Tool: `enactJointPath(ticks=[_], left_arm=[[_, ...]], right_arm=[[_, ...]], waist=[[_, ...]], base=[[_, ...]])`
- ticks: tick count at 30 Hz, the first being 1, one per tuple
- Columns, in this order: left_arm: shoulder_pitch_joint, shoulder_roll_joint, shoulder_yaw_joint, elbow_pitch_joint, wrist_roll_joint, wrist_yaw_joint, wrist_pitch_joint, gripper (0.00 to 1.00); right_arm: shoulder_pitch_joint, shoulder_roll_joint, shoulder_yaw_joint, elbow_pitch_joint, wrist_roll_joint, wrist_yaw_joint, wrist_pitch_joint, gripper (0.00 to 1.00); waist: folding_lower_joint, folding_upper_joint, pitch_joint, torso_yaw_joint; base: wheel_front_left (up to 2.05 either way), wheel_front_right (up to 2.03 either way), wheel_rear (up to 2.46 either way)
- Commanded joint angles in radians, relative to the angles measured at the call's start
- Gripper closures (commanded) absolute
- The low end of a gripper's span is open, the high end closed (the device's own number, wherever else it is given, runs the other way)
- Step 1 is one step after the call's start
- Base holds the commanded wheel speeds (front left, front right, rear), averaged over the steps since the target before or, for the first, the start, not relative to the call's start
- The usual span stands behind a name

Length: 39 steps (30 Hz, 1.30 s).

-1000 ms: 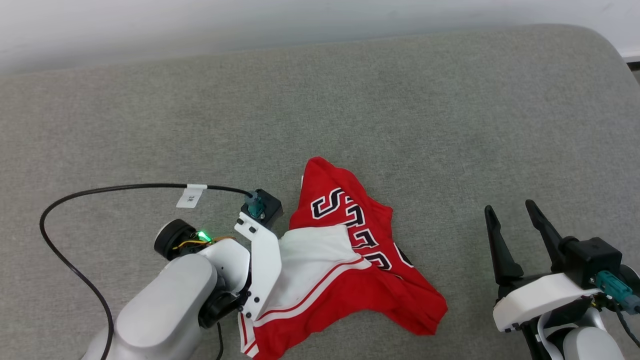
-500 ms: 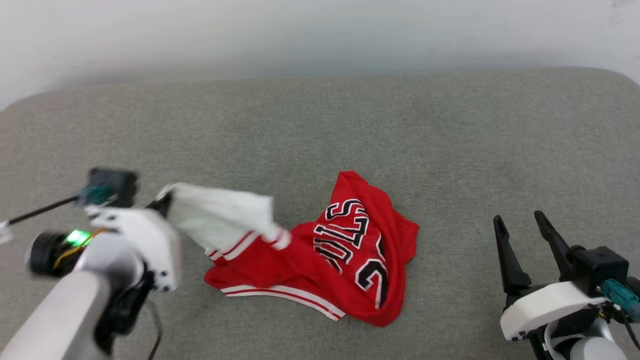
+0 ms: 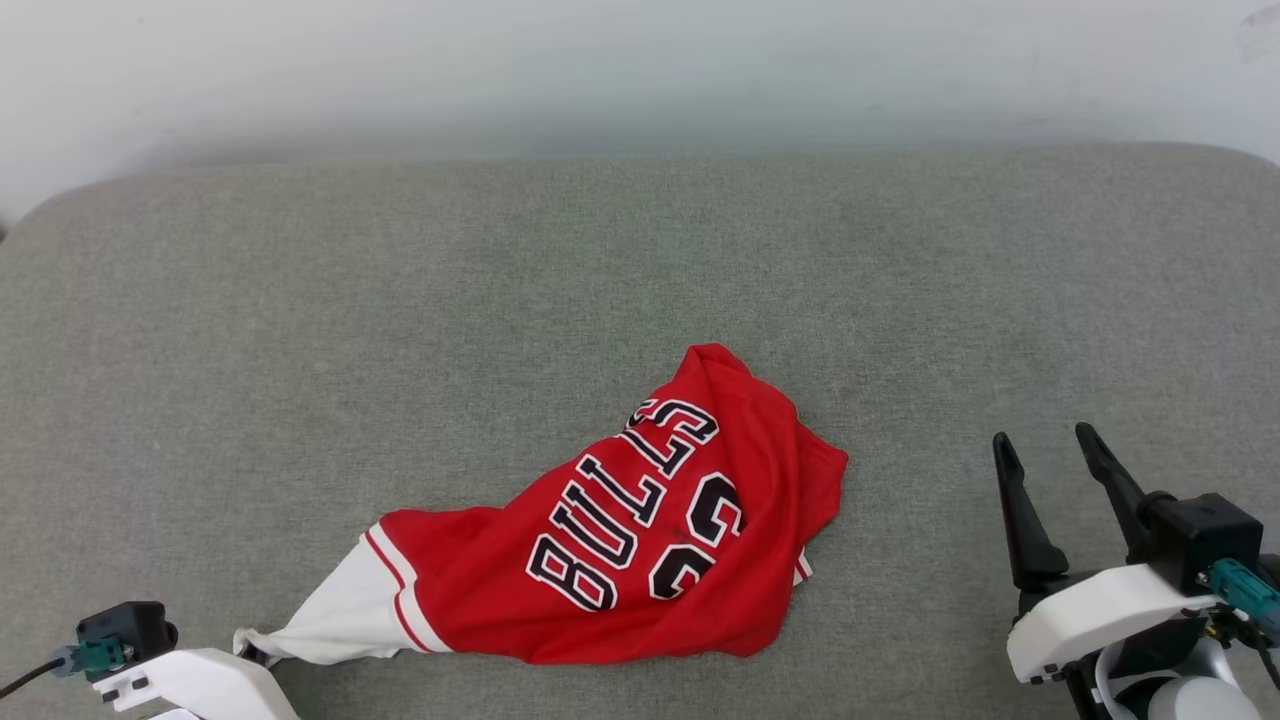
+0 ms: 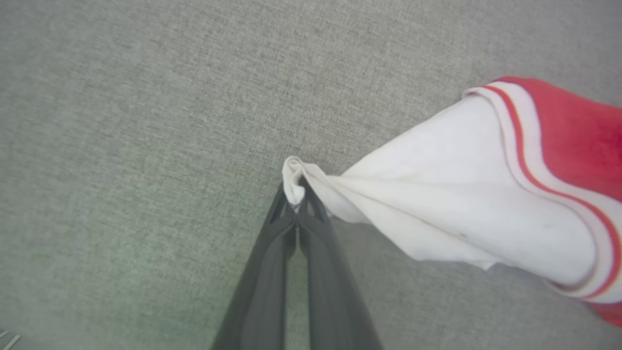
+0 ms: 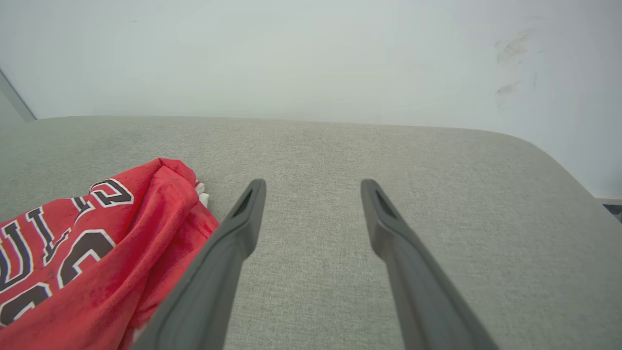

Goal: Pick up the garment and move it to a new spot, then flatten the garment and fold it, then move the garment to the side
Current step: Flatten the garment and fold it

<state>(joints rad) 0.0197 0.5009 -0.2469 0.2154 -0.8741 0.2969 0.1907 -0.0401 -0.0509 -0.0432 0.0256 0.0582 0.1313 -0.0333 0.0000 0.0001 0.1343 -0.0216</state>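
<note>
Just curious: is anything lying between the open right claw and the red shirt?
No. In the head view, bare grey cushion lies between the right gripper and the garment.

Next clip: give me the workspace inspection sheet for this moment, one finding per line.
Surface: grey fabric top.
Job's things: garment lies rumpled, lettering up, white sleeve pulled taut towards the left gripper.
Clutter: nothing seen.
Grippers: left gripper, jaws shut on the sleeve tip; right gripper, jaws open, empty, apart from the garment.
Cables: black cable at the left wrist camera.
Surroundings: pale wall behind.
</note>
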Motion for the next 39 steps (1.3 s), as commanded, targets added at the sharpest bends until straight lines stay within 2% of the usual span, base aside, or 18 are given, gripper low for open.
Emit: enactJointPath(ticks=[1, 3, 10, 17, 23, 27, 31, 35, 39], left_arm=[[-0.019, -0.009, 0.003, 0.018, 0.007, -0.019, -0.031, 0.0], [-0.041, -0.03, 0.022, 0.026, -0.003, -0.039, -0.083, 0.0], [-0.074, -0.032, 0.024, 0.008, 0.047, -0.068, -0.205, 0.0], [-0.089, -0.036, -0.012, -0.104, 0.135, -0.056, -0.299, 0.0], [-0.081, -0.035, -0.074, -0.209, 0.236, -0.016, -0.337, 0.0], [-0.07, -0.054, -0.129, -0.256, 0.297, 0.017, -0.332, 0.0], [-0.077, -0.08, -0.164, -0.284, 0.324, 0.04, -0.329, 0.0], [-0.103, -0.1, -0.18, -0.299, 0.332, 0.044, -0.335, 0.0], [-0.137, -0.115, -0.193, -0.294, 0.338, 0.031, -0.342, 0.0]], right_arm=[[-0.001, 0.001, -0.007, -0.007, -0.012, -0.001, 0.006, 0.0], [0.009, 0.001, -0.013, -0.01, -0.018, -0.001, 0.009, 0.0], [0.033, 0.001, -0.018, -0.012, -0.023, -0.001, 0.025, 0.0], [0.063, 0.001, -0.016, -0.021, -0.024, -0.001, 0.043, 0.0], [0.064, 0.001, -0.004, -0.026, -0.027, -0.001, 0.059, 0.0], [0.051, 0.001, 0.001, -0.007, -0.013, -0.001, 0.087, 0.0], [0.01, 0.001, -0.003, 0.044, 0.013, -0.001, 0.187, 0.0], [-0.069, -0.005, 0.035, 0.106, 0.054, -0.001, 0.376, 0.0], [-0.159, -0.044, 0.094, 0.161, 0.087, -0.001, 0.554, 0.0]], waist=[[0.0, -0.0001, -0.011, 0.001], [0.0, -0.0001, -0.025, 0.004], [0.0, -0.0001, -0.088, 0.005], [0.0, -0.0001, -0.141, 0.004], [0.0, -0.0001, -0.153, 0.006], [0.0, -0.0001, -0.152, 0.018], [0.0, -0.0001, -0.133, 0.04], [0.0, -0.0001, -0.089, 0.068], [0.0, -0.0001, -0.045, 0.108]], base=[[0.0, 0.0, 0.0], [0.0, 0.0, 0.0], [0.0, 0.0, 0.0], [0.0, 0.0, 0.0], [0.0, 0.0, 0.0], [0.0, 0.0, 0.0], [0.0, 0.0, 0.0], [0.0, 0.0, 0.0], [0.0, 0.0, 0.0]])
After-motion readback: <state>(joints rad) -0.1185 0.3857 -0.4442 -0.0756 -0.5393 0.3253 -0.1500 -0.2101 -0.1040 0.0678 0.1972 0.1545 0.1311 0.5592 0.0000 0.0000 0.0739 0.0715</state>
